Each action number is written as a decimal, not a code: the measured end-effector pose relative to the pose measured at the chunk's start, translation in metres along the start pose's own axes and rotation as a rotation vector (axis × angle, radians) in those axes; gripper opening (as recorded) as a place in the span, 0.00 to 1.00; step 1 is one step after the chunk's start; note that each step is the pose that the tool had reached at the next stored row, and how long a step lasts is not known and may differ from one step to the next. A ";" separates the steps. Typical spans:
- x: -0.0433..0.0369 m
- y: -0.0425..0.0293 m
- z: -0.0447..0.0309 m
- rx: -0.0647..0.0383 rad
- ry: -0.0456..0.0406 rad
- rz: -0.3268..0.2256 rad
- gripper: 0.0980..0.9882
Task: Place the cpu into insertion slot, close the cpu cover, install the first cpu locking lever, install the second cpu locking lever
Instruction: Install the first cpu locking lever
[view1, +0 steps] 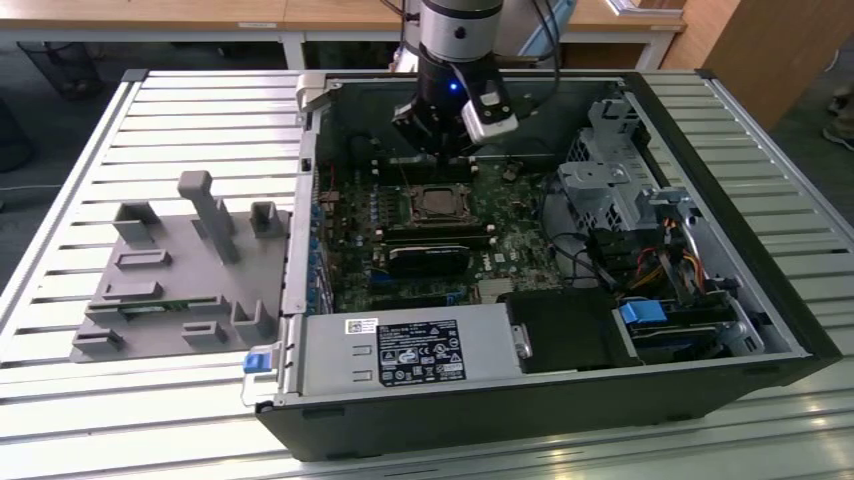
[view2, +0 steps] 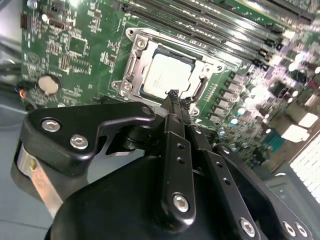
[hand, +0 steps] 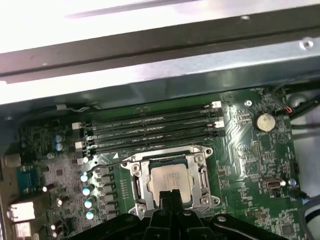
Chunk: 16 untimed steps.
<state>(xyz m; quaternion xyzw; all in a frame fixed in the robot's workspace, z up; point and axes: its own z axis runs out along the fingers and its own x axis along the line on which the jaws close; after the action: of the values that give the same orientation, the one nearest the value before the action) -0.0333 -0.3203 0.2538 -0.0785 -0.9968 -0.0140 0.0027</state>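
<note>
Your hand is hovering right at the edge of the cpu socket, fingers pinched together with nothing visible between them, so it reads as closed and empty. In both wrist views the tips sit just over the socket frame's near edge, on the side away from the memory slots.

The cpu is already sitting flat in the insertion slot. You can see its silver top through the window of the cpu cover, and the cover is lying down flat around the chip. A thin metal rod runs along the socket edge beside the memory slots in the first wrist view, but you can't really tell from these shots whether either locking lever is hooked.

A coin cell battery sits on the green motherboard, well apart from the socket.

In the exterior view the arm comes straight down into the open computer case, which lies on its side on the slatted tabletop. A grey parts fixture sits beside the case, on the exterior view's left.
</note>
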 end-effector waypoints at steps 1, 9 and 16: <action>0.0000 0.0000 0.0000 0.000 0.0004 -0.016 0.03; 0.0082 -0.0013 0.0001 0.000 0.0017 -0.068 0.03; 0.0275 -0.0043 0.0001 0.000 0.0002 -0.068 0.03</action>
<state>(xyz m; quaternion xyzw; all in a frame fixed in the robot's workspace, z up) -0.0612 -0.3203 0.2538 -0.0444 -0.9989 -0.0143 0.0023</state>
